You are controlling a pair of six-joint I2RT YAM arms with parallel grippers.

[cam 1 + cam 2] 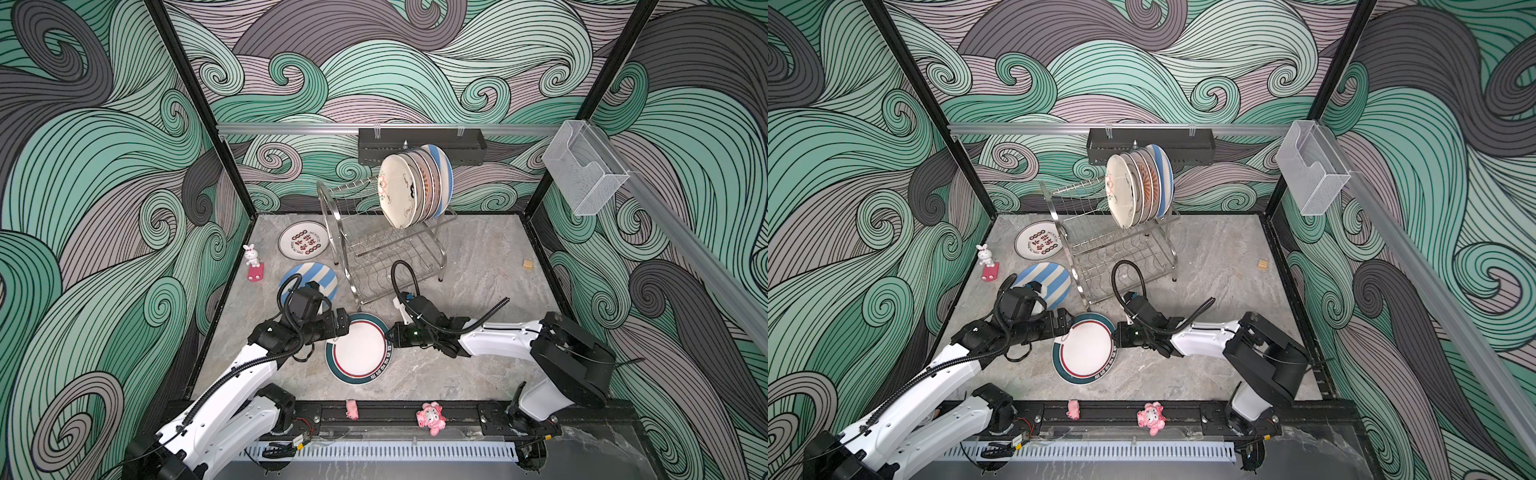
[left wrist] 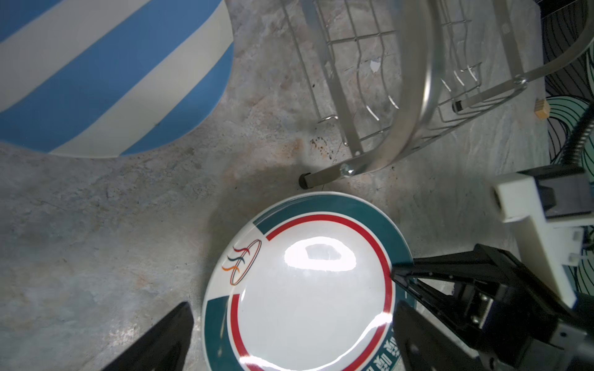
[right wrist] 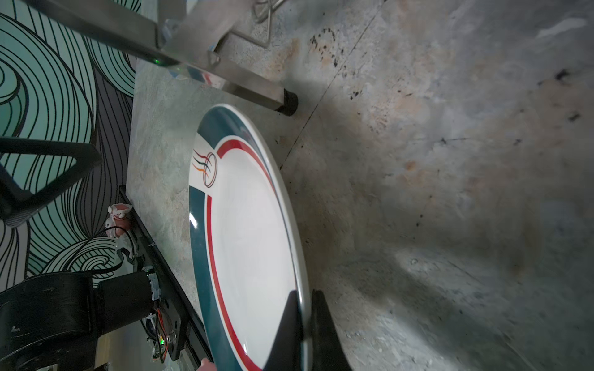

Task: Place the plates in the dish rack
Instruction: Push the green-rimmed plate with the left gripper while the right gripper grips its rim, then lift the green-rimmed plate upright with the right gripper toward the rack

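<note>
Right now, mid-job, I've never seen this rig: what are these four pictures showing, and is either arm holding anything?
Two white robot arms work over a stone-look table. Two of the pictures are top views from one overhead camera head and show almost the same scene. The other two come from a camera on each arm's wrist.

At the back stands a steel rack with a row of plates upright in its upper tier. Three more plates are outside it: a lettered plate, a striped plate and, nearest the arms, a teal plate.

The right tool is shut on the teal plate's rim, which is clearest in the right wrist view. The left tool is open beside the opposite rim and holds nothing.
</note>
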